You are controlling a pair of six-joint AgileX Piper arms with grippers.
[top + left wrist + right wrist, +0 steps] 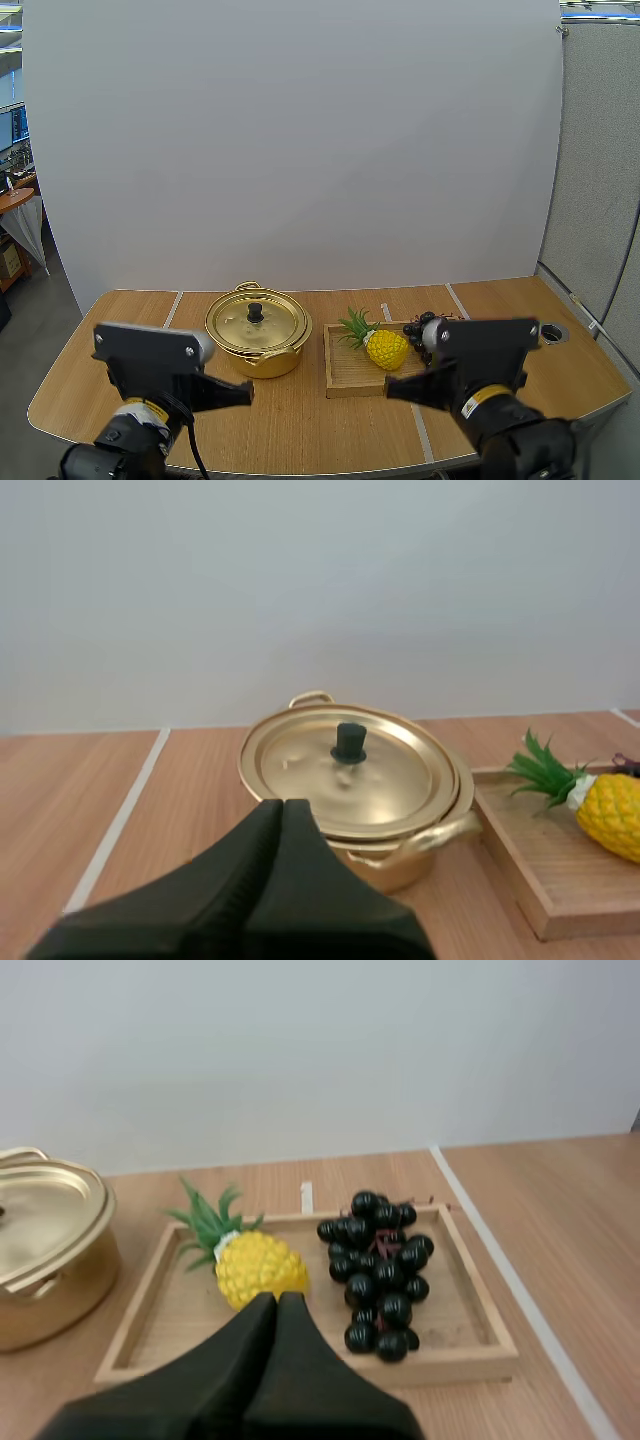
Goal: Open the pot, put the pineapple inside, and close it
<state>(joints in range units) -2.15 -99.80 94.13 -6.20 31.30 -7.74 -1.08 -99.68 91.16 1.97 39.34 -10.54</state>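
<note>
- your bench (300, 425) shows bare wood left of the pot and along the near edge in front of both claws.
- the wooden tray (345, 378) sits right of centre, its left rim just beside the pot, a narrow gap between them.
- the gold pot (262, 362) stands left of the tray, lid (272, 325) on, black knob (255, 312) upright.
- the pineapple (385, 349) lies on its side in the tray; its long axis runs diagonally, leaf crown toward the pot and far rim, fruit end toward you.
- the grapes (422, 330) lie just right of it in the tray.
- your left claw (282, 805) is clenched on nothing, hanging before the pot.
- your right claw (277, 1300) is clenched too, empty, before the tray's near rim.
</note>
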